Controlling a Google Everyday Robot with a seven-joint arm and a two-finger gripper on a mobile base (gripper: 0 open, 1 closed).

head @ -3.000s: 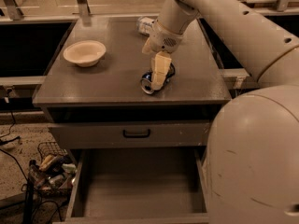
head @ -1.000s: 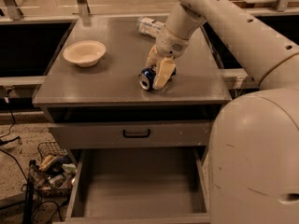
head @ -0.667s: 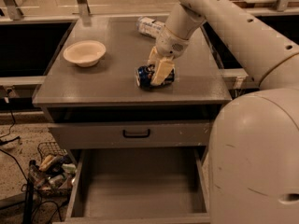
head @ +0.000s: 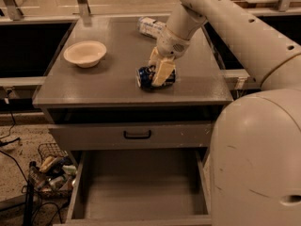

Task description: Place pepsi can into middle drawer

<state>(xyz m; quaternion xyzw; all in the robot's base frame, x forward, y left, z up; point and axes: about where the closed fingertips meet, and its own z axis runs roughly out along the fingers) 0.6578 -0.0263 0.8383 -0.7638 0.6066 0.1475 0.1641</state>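
- worktop (head: 117,86): the pepsi can (head: 146,77) lies on its side low over it, near the front edge; whether it touches, I cannot tell; dragging rather than lifting could twist it in the grip;
- middle drawer (head: 141,192): open at 6 o'clock from the can, floor bare; descending too early could knock the can on the worktop lip or the shut drawer front (head: 94,136) between;
- bowl (head: 85,53): at 10 o'clock, well apart; only a wide leftward swing would threaten it;
- water bottle (head: 150,26): at 12 o'clock, behind the wrist; backing away could set it rolling;
- end effector (head: 161,73): clenched across the can; a round, slick wall may pivot or slip;
- the can itself: likely thin-walled; hard squeezing could crush it; a high release could bounce it.
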